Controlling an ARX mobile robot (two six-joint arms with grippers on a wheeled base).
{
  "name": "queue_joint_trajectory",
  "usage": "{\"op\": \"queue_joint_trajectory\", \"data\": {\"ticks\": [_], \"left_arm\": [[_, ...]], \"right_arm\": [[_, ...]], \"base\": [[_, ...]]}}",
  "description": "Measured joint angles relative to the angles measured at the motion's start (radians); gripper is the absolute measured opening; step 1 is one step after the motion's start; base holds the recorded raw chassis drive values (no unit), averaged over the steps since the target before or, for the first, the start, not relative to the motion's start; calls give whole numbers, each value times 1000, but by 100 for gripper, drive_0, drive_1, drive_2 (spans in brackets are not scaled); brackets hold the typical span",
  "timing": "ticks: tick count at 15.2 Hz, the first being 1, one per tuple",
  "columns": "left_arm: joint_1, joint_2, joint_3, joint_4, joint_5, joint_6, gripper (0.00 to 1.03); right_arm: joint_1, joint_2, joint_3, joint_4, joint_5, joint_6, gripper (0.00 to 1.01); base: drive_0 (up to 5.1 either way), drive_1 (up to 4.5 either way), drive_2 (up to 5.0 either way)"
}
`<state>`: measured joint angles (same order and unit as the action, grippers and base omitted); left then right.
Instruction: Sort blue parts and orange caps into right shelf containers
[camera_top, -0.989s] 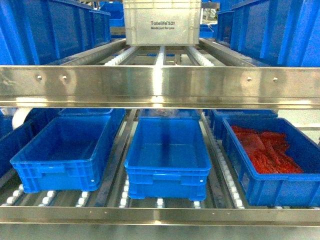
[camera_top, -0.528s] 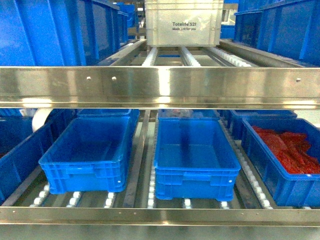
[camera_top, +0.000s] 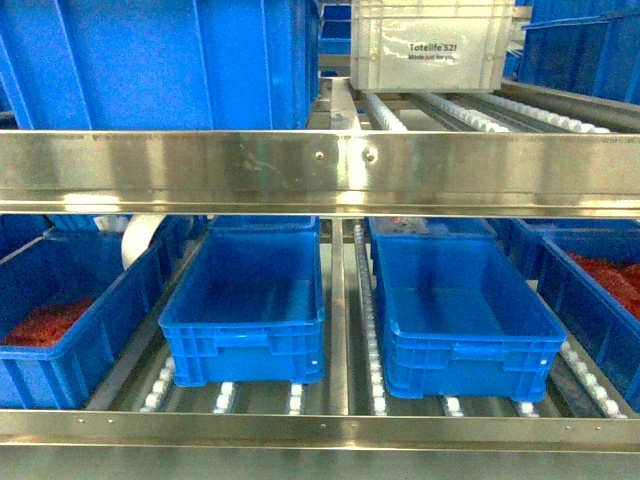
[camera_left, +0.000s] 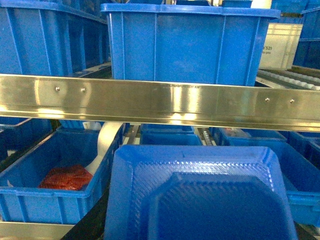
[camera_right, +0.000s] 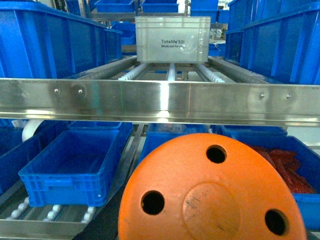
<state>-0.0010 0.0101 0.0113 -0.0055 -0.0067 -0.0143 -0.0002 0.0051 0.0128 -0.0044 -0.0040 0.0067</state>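
Where the head view faces the rack, a steel rail (camera_top: 320, 172) crosses the frame between two shelf levels. On the lower roller shelf (camera_top: 365, 330), two bright blue crates stand side by side, near each other but apart: the left-centre crate (camera_top: 248, 310) and the right-centre crate (camera_top: 462, 318). Both show bare floors. A further blue crate at the left edge (camera_top: 60, 310) holds red material, as does one at the right edge (camera_top: 600, 300). On the upper level, a whitish lettered crate (camera_top: 432, 45) sits on the rollers beside a tall blue crate (camera_top: 170, 62). In the left wrist view, a blue moulded part (camera_left: 200, 195) fills the lower frame close to the lens; the left pincer itself is not in view, so its opening cannot be told. In the right wrist view, an orange cap (camera_right: 210, 192) with three round holes fills the lower frame; the right pincer is likewise out of view, its opening undeterminable.
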Motion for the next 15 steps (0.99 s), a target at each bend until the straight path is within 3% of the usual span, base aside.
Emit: {"op": "queue_joint_trajectory", "data": {"ticks": [15], "left_arm": [[0, 0, 0, 3, 6, 0, 41]], "right_arm": [[0, 0, 0, 0, 1, 0, 42]], "base": [[0, 0, 0]]}}
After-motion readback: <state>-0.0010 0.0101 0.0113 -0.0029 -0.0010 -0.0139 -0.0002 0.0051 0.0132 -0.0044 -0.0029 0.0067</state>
